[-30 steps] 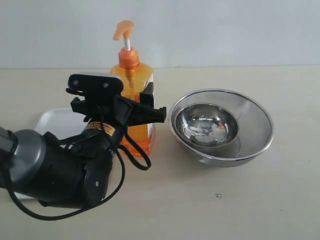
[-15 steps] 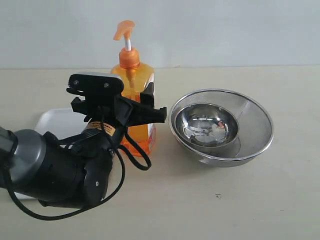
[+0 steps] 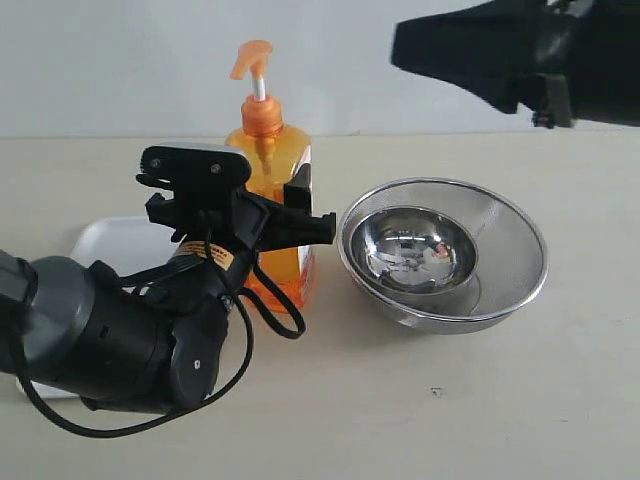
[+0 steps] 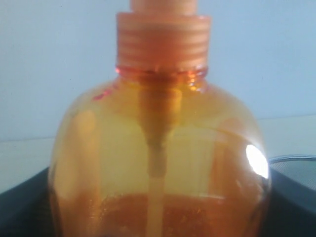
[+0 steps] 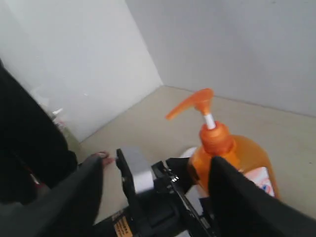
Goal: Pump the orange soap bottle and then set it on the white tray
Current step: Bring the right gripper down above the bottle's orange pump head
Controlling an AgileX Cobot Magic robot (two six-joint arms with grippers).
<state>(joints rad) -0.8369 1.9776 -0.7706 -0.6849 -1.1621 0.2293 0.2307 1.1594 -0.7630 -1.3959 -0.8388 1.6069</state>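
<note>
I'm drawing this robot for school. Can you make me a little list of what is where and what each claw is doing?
bottle: orange soap bottle stands upright on the table, pump head up
left gripper: closed around the bottle's body
right gripper: open, up in the air, holding nothing
tray: white tray lies beside the bottle, partly hidden by the left arm
bowls: small steel bowl sits inside a bigger steel bowl, to the right of the bottle
job: bottle not yet on the tray
</note>
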